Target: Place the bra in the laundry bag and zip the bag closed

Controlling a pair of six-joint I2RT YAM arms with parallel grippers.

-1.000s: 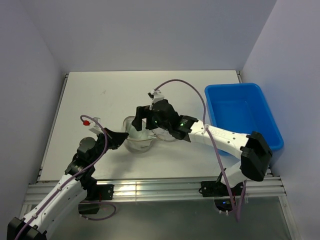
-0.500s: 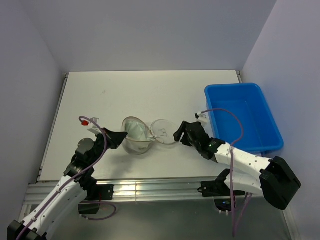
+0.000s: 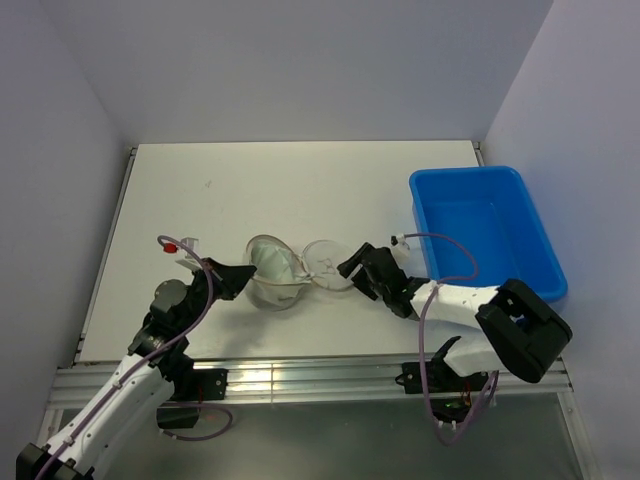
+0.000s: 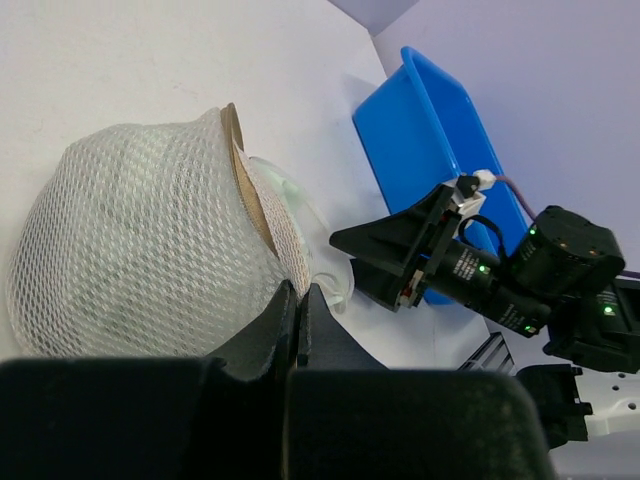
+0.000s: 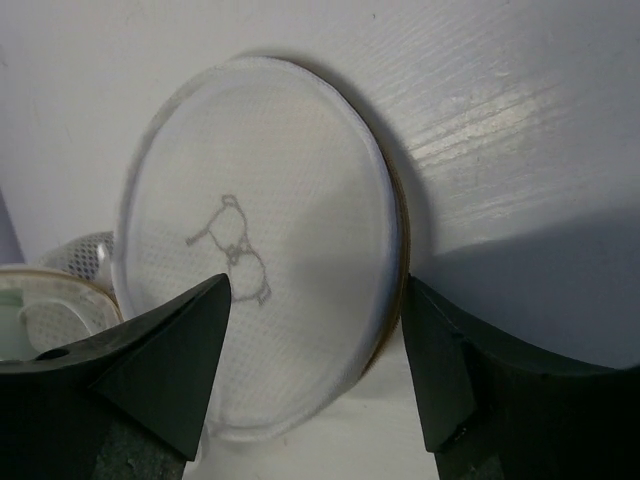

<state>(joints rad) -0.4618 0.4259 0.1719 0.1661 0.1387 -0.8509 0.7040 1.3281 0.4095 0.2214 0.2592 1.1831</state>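
The laundry bag (image 3: 272,285) is a cream mesh drum lying on the white table, with its round lid (image 3: 328,264) flapped open to the right. Pale mint fabric, the bra (image 3: 272,261), shows inside the bag's mouth. My left gripper (image 3: 238,279) is shut on the bag's mesh edge (image 4: 290,255) at its fingertips (image 4: 297,292). My right gripper (image 3: 352,267) stands open just right of the lid. In the right wrist view its fingers (image 5: 175,350) straddle the lid (image 5: 260,270), which bears a small dark mark (image 5: 232,245); the zip rim runs along the right finger.
A blue plastic bin (image 3: 485,232) stands at the table's right side, close behind the right arm. The table's near edge with a metal rail (image 3: 300,375) runs just below both arms. Walls close in the table at the back and on both sides.
The right arm pulled away from above the bag to the right, then came back left, so its open gripper now sits at the lid's edge. The left gripper has held still.
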